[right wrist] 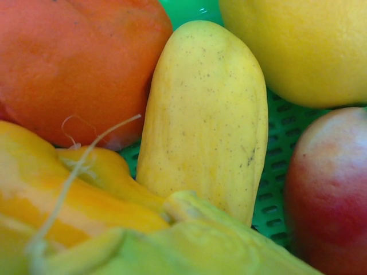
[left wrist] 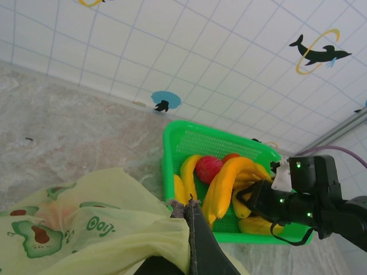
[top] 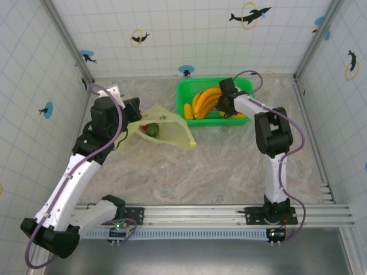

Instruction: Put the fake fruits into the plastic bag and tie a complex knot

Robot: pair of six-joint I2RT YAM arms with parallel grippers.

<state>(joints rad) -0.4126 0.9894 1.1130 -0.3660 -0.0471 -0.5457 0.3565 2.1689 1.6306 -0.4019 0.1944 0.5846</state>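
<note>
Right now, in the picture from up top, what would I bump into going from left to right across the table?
First the left arm → yellow-green bag → green basket with bananas in it → right arm's dark elbow.

Taking the basket [top: 189, 86] as the reference point: it sits toward the back of the table [top: 229, 166], with the bananas [top: 205, 103] and a couple of round fruits [left wrist: 208, 168] piled inside it. The right gripper [top: 222, 107] is down in the basket too, among the bananas in its right half. The plastic bag [top: 169, 130] lies just left of the basket, close to its front-left corner, with two fruits [top: 152, 130] inside. The left gripper [top: 137, 116] is on the bag's side away from the basket, pinching its edge.
</note>
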